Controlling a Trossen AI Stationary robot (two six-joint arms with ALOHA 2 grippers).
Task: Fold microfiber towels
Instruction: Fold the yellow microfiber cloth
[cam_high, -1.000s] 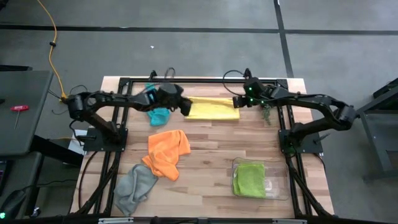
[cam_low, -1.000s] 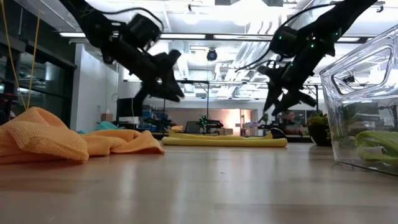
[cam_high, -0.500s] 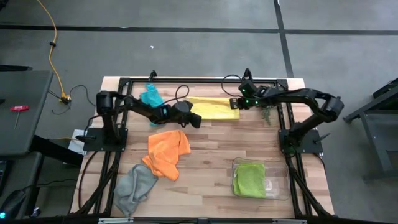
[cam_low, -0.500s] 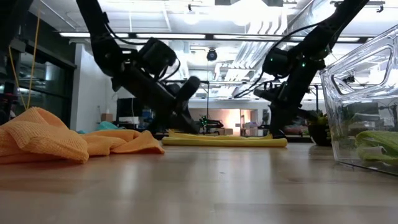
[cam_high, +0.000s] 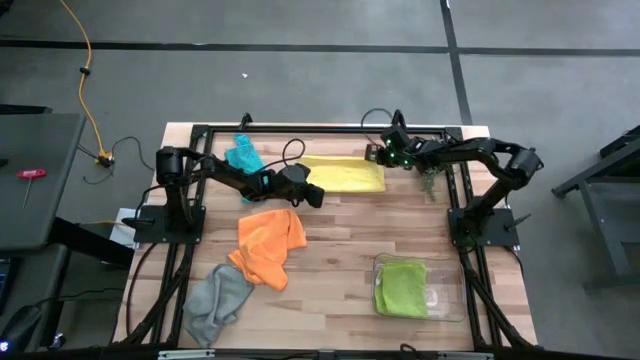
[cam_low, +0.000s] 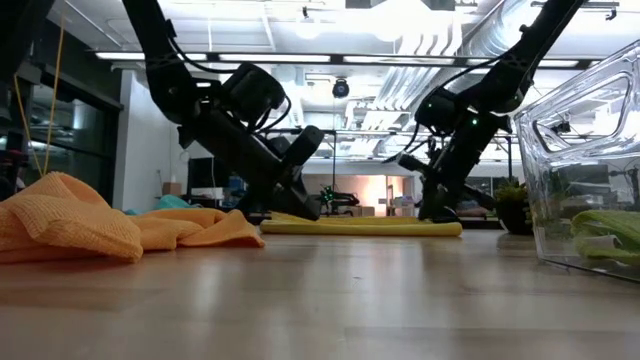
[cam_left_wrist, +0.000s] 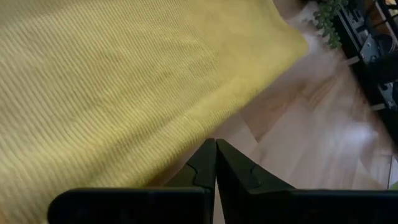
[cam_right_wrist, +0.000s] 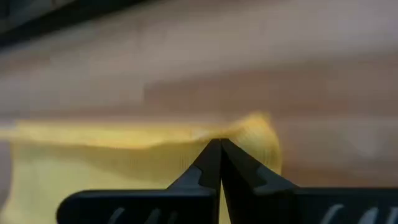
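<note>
Left gripper (cam_high: 312, 196) and right gripper (cam_high: 374, 153) are both closed, each pinching a corner of the yellow towel (cam_high: 343, 173), which lies flat near the table's (cam_high: 330, 260) far edge.

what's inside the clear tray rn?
The clear tray holds one folded lime green towel, filling its left part; the right part shows bare bottom. Whether anything lies under the towel cannot be seen.

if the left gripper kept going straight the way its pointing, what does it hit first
Most likely the yellow towel: the shut left gripper sits at its near edge, aimed across it. Whether the fingers already pinch that edge can't be told.
</note>
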